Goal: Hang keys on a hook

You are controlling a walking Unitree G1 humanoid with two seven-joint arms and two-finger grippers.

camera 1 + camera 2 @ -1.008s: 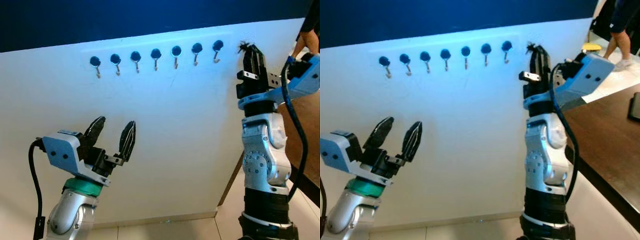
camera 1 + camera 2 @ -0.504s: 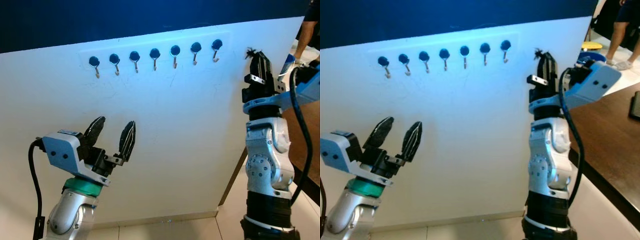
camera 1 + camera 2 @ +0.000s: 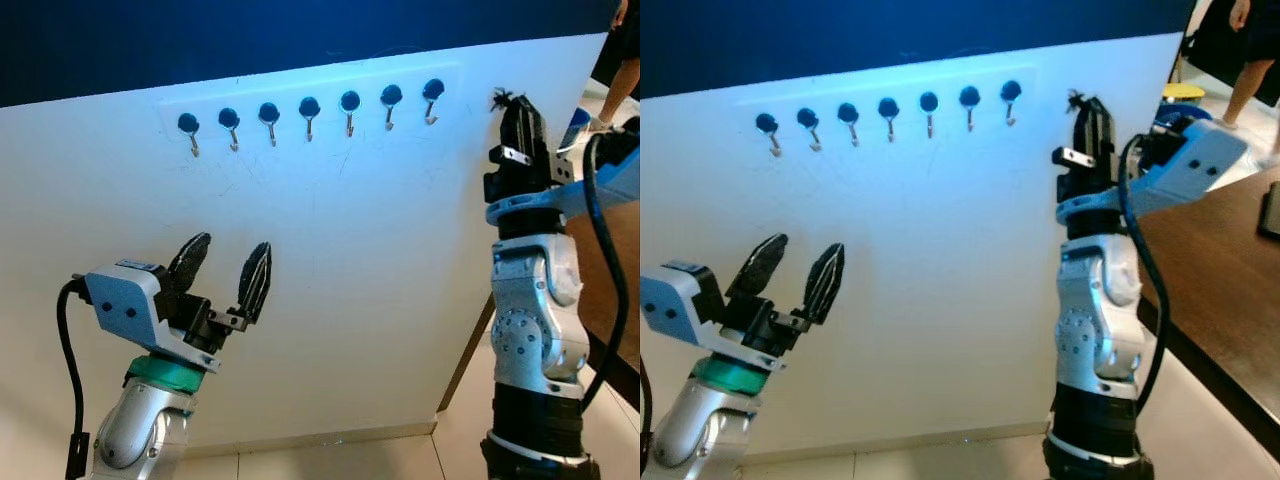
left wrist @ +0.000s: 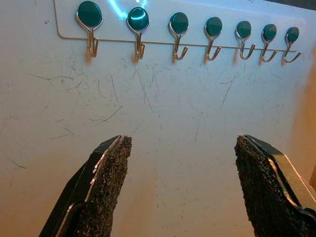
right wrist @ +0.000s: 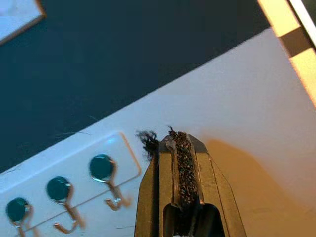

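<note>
Nearest the camera, at about eight o'clock in the head view, the left gripper point(image 3: 222, 275) is raised with its two black fingers spread wide and nothing between them; its wrist camera looks straight between the pads at the scuffed white wall point(image 4: 163, 123).

Further out, at about three o'clock, the right gripper point(image 3: 517, 110) stands upright on its arm with the fingers pressed together. A small dark tuft point(image 5: 147, 139) pokes out at the fingertips (probably a cord or tassel belonging to the keys, though the keys themselves cannot be made out). So the task's thing appears to be pinched at the very tip of the right gripper, high up near the top edge of the white wall.

Farthest, along the wall at twelve o'clock, runs the row of hooks point(image 3: 310, 112), seven metal hooks on round dark heads, all of them bare. The rightmost hook point(image 3: 432, 103) sits at roughly nine o'clock from the right gripper's tip, near it but apart.

As a judgement: the carrying is done and the hanging is not. What remains is to move the gripper across to a hook, slip the loop over its upturned end and let go. Beyond the wall's right edge lies a dark tabletop point(image 3: 1230, 260), and a person's legs point(image 3: 1240, 60) show at two o'clock.
</note>
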